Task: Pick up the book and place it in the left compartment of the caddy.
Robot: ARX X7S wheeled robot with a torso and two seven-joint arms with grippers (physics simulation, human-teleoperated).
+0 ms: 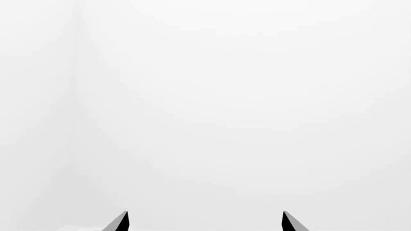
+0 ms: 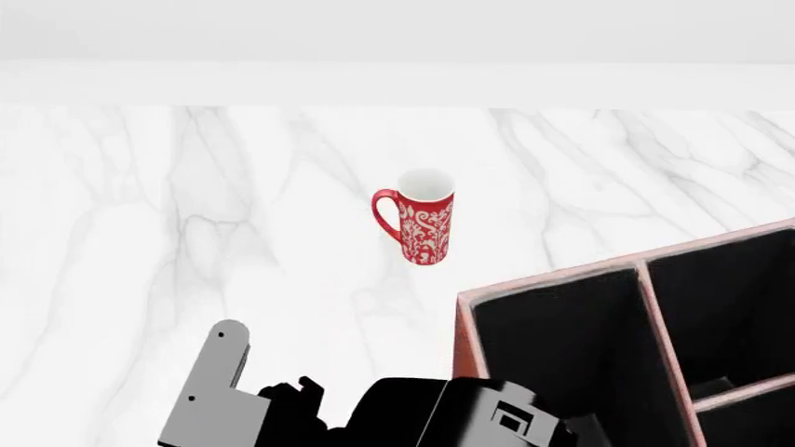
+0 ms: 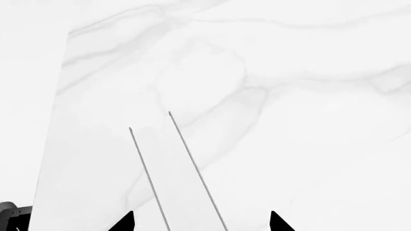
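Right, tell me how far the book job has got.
Done: nothing visible. The caddy has only black lining showing in its left compartment. In hand: the right gripper is open around a thin white, dark-edged slab, possibly the book edge-on; I cannot tell. The left gripper is open on nothing. Left: grasping, lifting and placing it.

Bright, even light fills all three views, with no clear source. The white marble desk (image 2: 149,242) is nearly washed out, its grey veins faint. The mug (image 2: 424,223) casts only a weak, soft shadow. The left wrist view is almost blank white. Edges are crisp, with no blur or bending. The box (image 2: 463,335) interior reads flat black, without detail.
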